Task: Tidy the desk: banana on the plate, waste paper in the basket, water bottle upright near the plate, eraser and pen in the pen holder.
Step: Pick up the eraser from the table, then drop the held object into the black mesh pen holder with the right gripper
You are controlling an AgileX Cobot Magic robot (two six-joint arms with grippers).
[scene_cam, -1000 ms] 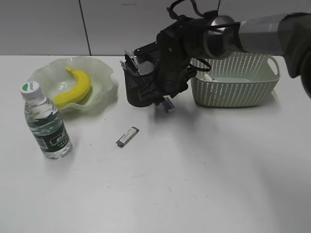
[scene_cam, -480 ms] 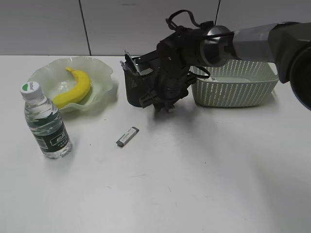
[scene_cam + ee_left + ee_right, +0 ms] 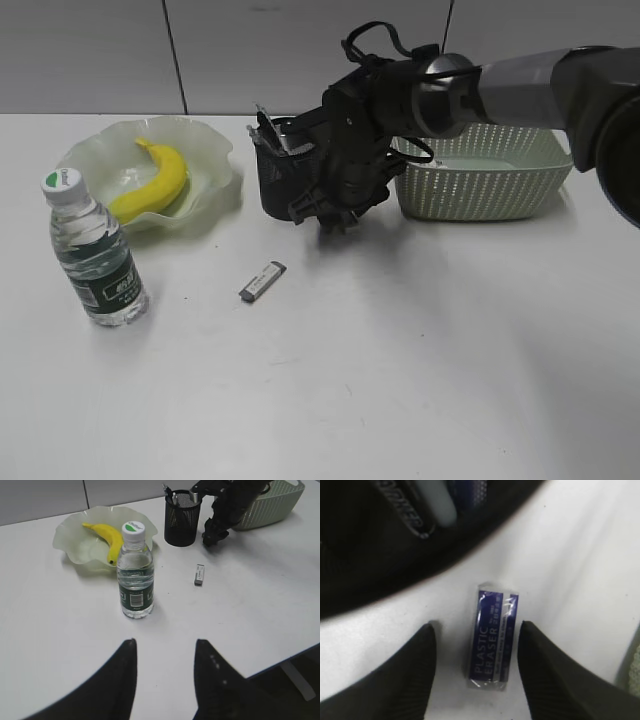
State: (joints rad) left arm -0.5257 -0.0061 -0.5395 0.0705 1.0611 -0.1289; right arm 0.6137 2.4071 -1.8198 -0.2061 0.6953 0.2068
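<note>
beside the pen holder (image 3: 282,180), hovering low with right jaws spread and empty, lined up on the eraser (image 3: 492,637) lying loose on the worktop (image 3: 420,350). left jaws parted too, holding nothing. done: banana (image 3: 155,185) on the plate (image 3: 205,150), water bottle (image 3: 95,250) upright nearby, pen (image 3: 265,125) in the holder, seemingly waste paper (image 3: 430,158) in the basket (image 3: 480,190). left: only the eraser.

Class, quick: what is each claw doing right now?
Left claw: open, holding nothing.
Right claw: open, straddling the eraser, not gripping it.
</note>
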